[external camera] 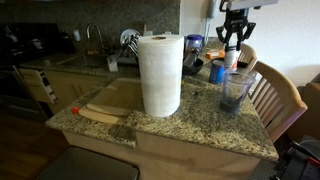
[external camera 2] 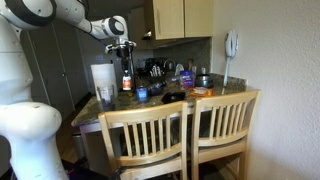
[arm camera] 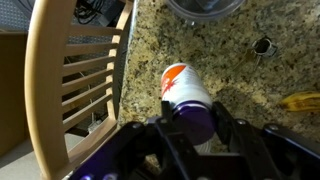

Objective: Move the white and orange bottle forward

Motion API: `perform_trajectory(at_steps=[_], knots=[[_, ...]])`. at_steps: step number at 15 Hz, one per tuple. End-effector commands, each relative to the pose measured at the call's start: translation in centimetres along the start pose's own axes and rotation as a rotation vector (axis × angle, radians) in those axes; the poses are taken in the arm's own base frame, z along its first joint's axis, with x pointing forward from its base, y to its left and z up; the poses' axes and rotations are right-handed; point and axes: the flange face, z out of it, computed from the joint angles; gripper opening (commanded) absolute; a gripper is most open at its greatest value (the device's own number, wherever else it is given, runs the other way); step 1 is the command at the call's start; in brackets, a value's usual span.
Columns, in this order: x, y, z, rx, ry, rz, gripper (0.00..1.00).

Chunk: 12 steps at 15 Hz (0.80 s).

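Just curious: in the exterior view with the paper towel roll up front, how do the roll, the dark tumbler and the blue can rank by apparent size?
1. Paper towel roll, though it is nearest the camera.
2. Dark tumbler.
3. Blue can, partly hidden.

Robot arm [external camera 2: 60,17]: glossy white, rounded shell segments joined by dark grey bands at the joints; a broad white base column [external camera 2: 28,135] fills the lower corner of an exterior view. Wrist section: white, ending in a black flange. Gripper [external camera 2: 125,52]: black throughout, of angular linkage construction, with two slim fingers; it shows likewise as a dark forked outline [external camera: 233,35] in an exterior view. Wrist view: the gripper body [arm camera: 195,150] appears as dark, faceted housings with a purplish sheen. A dark cable and screw heads can be made out; markings cannot.
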Motion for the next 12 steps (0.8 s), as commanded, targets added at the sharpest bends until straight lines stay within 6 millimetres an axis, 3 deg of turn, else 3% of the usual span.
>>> perform_trajectory(at_steps=[1, 6, 12], knots=[[-1.8, -1.3, 3.9, -0.001, 0.026, 0.030, 0.19], [-2.7, -1.7, 8.0, -0.014, 0.009, 0.089, 0.19], [-2.7, -1.4, 9.7, 0.042, 0.083, 0.178, 0.19]])
